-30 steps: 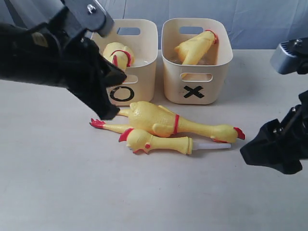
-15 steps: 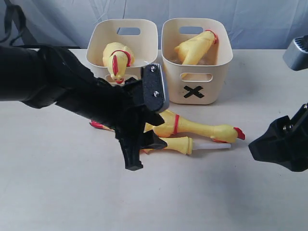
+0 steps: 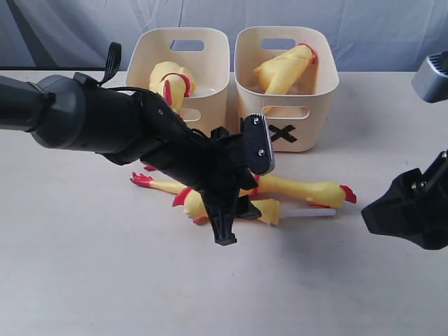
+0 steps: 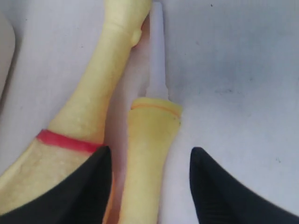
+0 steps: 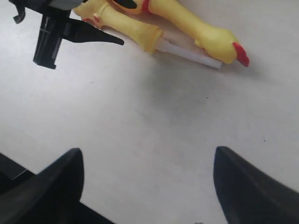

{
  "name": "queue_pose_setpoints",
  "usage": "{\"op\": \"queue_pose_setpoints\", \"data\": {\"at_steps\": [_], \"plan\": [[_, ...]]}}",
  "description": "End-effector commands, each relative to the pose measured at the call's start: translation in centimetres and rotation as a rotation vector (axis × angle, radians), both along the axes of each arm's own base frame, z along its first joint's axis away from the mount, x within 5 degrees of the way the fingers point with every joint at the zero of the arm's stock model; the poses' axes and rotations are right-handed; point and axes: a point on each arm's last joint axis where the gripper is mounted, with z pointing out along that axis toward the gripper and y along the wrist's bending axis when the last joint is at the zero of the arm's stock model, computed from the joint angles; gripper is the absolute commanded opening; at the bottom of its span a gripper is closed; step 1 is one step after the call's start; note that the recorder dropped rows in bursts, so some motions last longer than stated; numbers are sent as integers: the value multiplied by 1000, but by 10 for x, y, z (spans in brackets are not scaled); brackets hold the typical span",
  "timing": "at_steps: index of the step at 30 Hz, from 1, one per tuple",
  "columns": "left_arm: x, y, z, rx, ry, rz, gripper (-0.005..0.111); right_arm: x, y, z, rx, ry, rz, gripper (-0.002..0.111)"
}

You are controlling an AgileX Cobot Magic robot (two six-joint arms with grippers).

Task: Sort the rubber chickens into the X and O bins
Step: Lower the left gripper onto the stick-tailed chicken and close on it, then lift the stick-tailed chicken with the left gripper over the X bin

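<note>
The pale table is carrying everything, and the left arm is reaching across it and covering the mark on the near bin, so its letter cannot be read. The neighbouring X bin is showing only part of its cross. Each bin is holding one chicken, one behind the arm and one in the X bin. Two more are lying side by side on the table, touching, right below the left gripper. Its fingers are standing spread with nothing pinched. The large chicken is running out past one finger and seems to be passing beneath it. The slim chicken is lying squarely in the gap, its long axis pointing straight away from the wrist, so the fingers would be closing across its body. That looks like the relation the pick is hanging on. The inner finger is probably needing to drop between the two bodies. The right gripper is hovering well apart, off beyond the large chicken's head end. It is wide open and clearly the farther of the two. A white stem is sticking out of the slim chicken's far end. That chicken's head is showing just left of the gripper, and whether a fingertip is touching rubber cannot be told.
</note>
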Motion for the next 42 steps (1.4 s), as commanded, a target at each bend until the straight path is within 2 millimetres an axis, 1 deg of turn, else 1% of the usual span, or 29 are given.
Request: {"op": "queue_pose_setpoints", "data": {"at_steps": [1, 2, 6, 16, 18, 23, 26, 27, 31, 33, 36, 39, 42], "plan": [[-1, -4, -5, -1, 29, -13, 47, 0, -1, 0, 2, -11, -4, 72], [0, -4, -12, 14, 38, -14, 47, 0, -1, 0, 4, -14, -4, 72], [6, -6, -26, 39, 31, 4, 47, 0, -1, 0, 4, -14, -4, 72], [6, -6, -43, 76, 51, -9, 46, 0, -1, 0, 4, -16, -5, 72], [6, -6, -43, 77, 50, -8, 39, 0, -1, 0, 4, -16, -5, 72], [6, -6, -43, 76, 50, -7, 12, 0, -1, 1, 5, -18, -5, 72], [3, -6, -42, 73, 79, -25, 1, 0, -1, 0, 4, -16, -5, 72], [1, -6, -42, 72, 93, -35, 0, 0, -1, -1, 3, -14, -5, 72], [-7, -7, -31, 46, 164, -60, 0, 0, -1, -1, 2, -12, -5, 72], [-9, -7, -22, 24, 193, -28, 0, -2, -2, 0, 2, -16, -4, 72], [-11, -6, -2, -8, 205, 10, 0, -3, -3, 0, 1, -22, -3, 72], [-12, -3, 17, -28, 183, 35, 0, -6, -5, 2, -3, -35, -6, 72], [-8, -1, 37, -76, 98, 86, 0, -6, -7, 3, -3, -39, -30, 72]]}}
